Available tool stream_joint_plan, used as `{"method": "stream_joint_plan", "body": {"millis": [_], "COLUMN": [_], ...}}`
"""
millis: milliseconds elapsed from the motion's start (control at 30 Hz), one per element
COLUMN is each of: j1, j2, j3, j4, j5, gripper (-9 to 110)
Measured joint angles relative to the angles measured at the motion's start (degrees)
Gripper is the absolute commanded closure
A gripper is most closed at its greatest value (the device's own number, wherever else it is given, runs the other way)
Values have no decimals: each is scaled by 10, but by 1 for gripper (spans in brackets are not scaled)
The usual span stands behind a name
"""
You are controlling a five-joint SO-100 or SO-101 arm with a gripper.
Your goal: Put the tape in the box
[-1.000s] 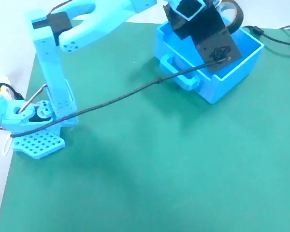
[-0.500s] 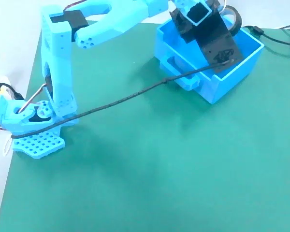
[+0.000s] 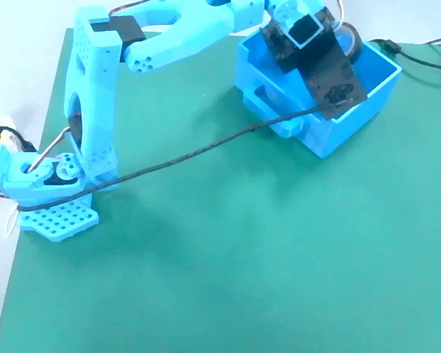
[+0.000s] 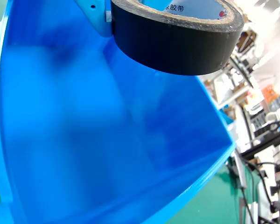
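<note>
You have a green mat (image 3: 264,243) covering the table, with the white tabletop (image 3: 18,66) bare along its left edge in the fixed view. A thin black cable (image 3: 191,155) crosses the mat in a long diagonal. A second black cable with a plug (image 3: 408,55) lies at the mat's top right corner. In the wrist view, blurred shelves and clutter (image 4: 263,116) fill the right side.

Black tape (image 4: 177,39) with whitish core, bright blue box (image 4: 84,140), green mat (image 3: 242,243)
</note>
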Motion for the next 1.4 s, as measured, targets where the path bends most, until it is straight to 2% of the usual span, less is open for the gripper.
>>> {"method": "stream_joint_plan", "body": {"millis": [633,800,933,1400], "j1": [-19,-18,-18,-15], "j2": [-8,-8,-8,-8], "j3": [0,0,0,0], "j4": [-2,-2,-2,-2], "j5": [0,0,0,0], "gripper": [101,85,78,77]}}
